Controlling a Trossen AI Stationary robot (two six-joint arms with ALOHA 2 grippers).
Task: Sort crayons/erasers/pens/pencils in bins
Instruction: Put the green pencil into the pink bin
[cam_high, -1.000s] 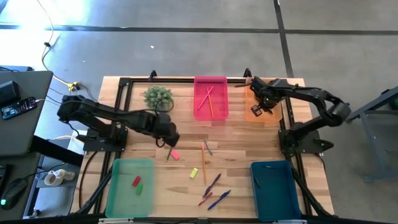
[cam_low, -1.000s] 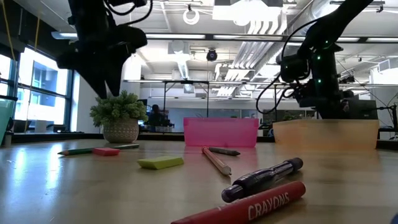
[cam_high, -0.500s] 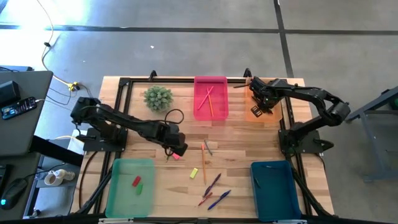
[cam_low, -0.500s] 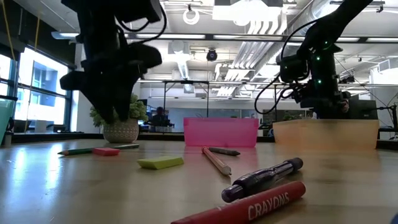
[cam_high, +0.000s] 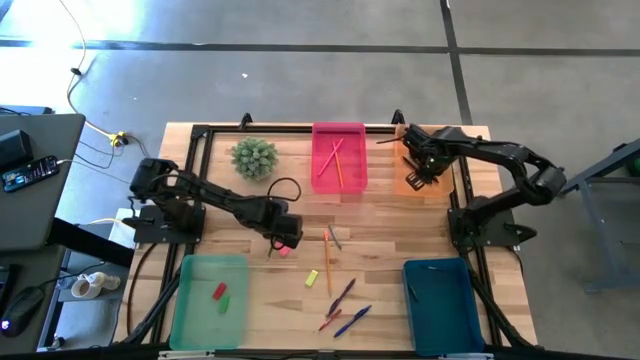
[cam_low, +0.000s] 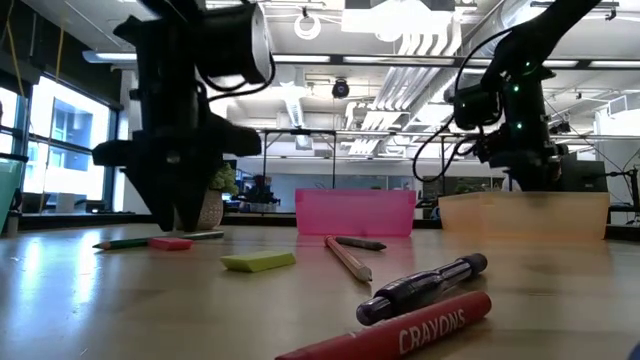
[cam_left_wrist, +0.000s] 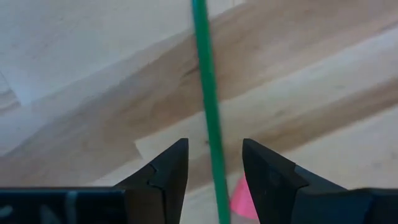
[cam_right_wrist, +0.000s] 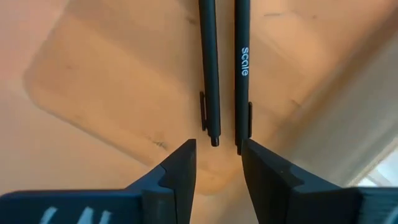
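1. Potted plant (cam_high: 254, 157) at back-left of table (cam_high: 390, 240), near pink bin (cam_high: 339, 157); well apart from other bins.
2. Four bins at table edges: pink at back centre w/ orange and pink sticks inside; orange bin (cam_high: 412, 176) back right; light green bin (cam_high: 210, 300) front left w/ red and green erasers (cam_high: 220, 295) in it; teal bin (cam_high: 440, 293) front right.
3. Loose on table centre: orange pencil (cam_high: 327, 260), short dark stick just beside it, yellow eraser (cam_high: 312, 278), purple/blue pens (cam_high: 345, 305) and a red crayon (cam_low: 390, 335) toward front.
4. Low view: crayon and a purple pen (cam_low: 425, 287) lie closest to lens, blocking part of table behind.
5. Left gripper (cam_high: 283, 237) low over table centre-left, fingers parted a narrow gap, holding nothing.
6. Left wrist view: green pencil (cam_left_wrist: 208, 112) runs straight thru gap between the two fingers (cam_left_wrist: 165, 168), not touched; pink eraser (cam_left_wrist: 244, 199) just beside one finger.
7. High view: pink eraser (cam_high: 282, 250) and green pencil right under/beside left gripper, partly hidden by it.
8. Right gripper (cam_high: 415, 172) down over orange bin, fingers slightly apart, empty.
9. Right wrist view: two dark pens (cam_right_wrist: 224, 68) side by side on bin floor, ends just ahead of finger gap.
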